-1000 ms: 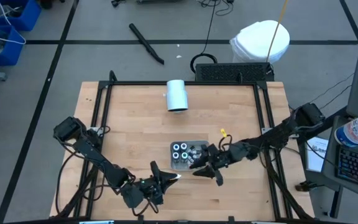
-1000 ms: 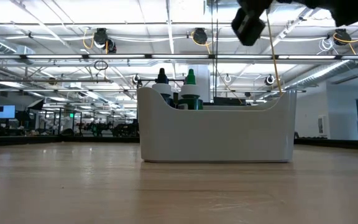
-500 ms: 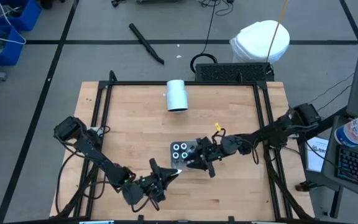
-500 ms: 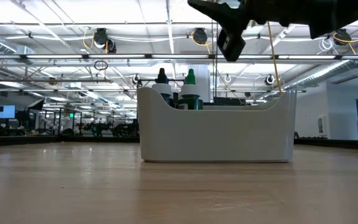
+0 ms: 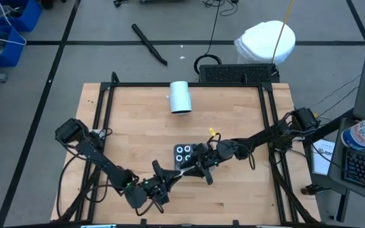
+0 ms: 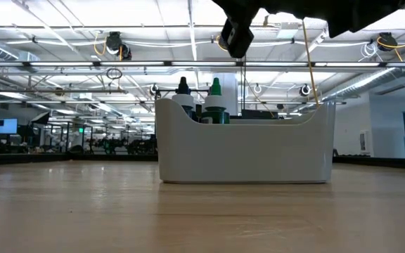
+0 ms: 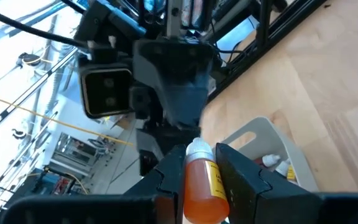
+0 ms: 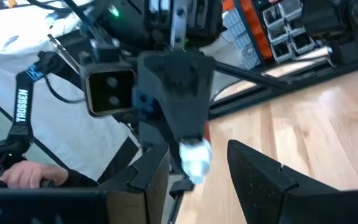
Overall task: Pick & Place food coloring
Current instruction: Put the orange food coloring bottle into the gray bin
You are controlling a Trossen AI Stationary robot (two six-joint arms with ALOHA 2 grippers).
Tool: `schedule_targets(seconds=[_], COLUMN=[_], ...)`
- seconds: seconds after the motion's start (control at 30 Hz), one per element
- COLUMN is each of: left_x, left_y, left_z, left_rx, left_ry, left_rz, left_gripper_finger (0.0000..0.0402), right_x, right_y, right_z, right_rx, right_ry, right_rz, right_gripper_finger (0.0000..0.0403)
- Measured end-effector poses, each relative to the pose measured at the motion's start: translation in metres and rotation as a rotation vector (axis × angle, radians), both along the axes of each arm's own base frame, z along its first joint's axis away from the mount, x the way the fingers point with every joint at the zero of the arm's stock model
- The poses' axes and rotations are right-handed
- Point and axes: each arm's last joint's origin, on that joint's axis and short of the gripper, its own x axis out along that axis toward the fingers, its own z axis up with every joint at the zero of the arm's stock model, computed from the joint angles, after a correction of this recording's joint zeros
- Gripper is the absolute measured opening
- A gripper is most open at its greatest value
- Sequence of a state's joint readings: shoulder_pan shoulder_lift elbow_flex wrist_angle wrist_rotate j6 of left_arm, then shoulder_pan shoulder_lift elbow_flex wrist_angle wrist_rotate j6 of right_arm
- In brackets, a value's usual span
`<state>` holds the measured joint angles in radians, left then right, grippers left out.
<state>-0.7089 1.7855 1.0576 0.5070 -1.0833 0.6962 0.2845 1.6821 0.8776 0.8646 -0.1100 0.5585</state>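
Note:
My left gripper (image 5: pixel 173 179) hovers near the table's front edge, shut on a small orange food coloring bottle (image 7: pixel 199 186) with a white cap (image 8: pixel 194 158). My right gripper (image 5: pixel 195 170) faces it from the right, open. Its two fingers (image 8: pixel 148 177) stand on either side of the cap, and a gap shows on each side. Just beyond them a grey tray (image 5: pixel 198 150) rests on the wood with several more bottles in it. A blue top (image 6: pixel 183 87) and a green top (image 6: pixel 215 87) rise above its wall. My left gripper pinches the orange bottle's body (image 7: pixel 197 190) between its two fingers. The fingers reach out nearly level, slanting toward the table's far right, and lie along the bottle. The white cap sticks out past the fingertips. The bottle is lifted clear of the table.
A large white cylinder (image 5: pixel 180 97) lies on the far part of the wooden table (image 5: pixel 138 126). A black frame (image 5: pixel 106 101) runs round the table's edges. A person's hand (image 8: pixel 5 173) shows beyond the table in the right wrist view.
My right gripper has travelled level toward the table's left, past the tray's near side, until its open fingers flank the cap of the bottle in my left gripper. The bottle and the tray have stayed where they were.

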Motion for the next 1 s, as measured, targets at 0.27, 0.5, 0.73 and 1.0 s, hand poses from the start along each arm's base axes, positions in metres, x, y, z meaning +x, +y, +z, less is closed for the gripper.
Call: schedule_targets(seconds=[0.27, 0.5, 0.73, 1.0], left_x=[0.003, 0.007, 0.008, 0.009], left_y=[0.004, 0.01, 0.011, 0.013], left_z=[-0.001, 0.0, 0.0, 0.0], left_rx=[0.001, 0.001, 0.012, 0.011], left_ry=[0.005, 0.003, 0.005, 0.003], left_rz=[0.014, 0.032, 0.033, 0.049], left_gripper_finger=[0.008, 0.0081, 0.008, 0.008], right_x=[0.004, 0.005, 0.004, 0.005], right_y=[0.001, 0.002, 0.003, 0.003], right_z=[0.008, 0.006, 0.006, 0.006], right_rx=[-0.022, -0.034, -0.054, -0.085], right_ry=[-0.022, 0.001, -0.008, -0.016], right_rz=[0.0, -0.001, 0.002, 0.0], right_gripper_finger=[0.0155, 0.0155, 0.0155, 0.0114])
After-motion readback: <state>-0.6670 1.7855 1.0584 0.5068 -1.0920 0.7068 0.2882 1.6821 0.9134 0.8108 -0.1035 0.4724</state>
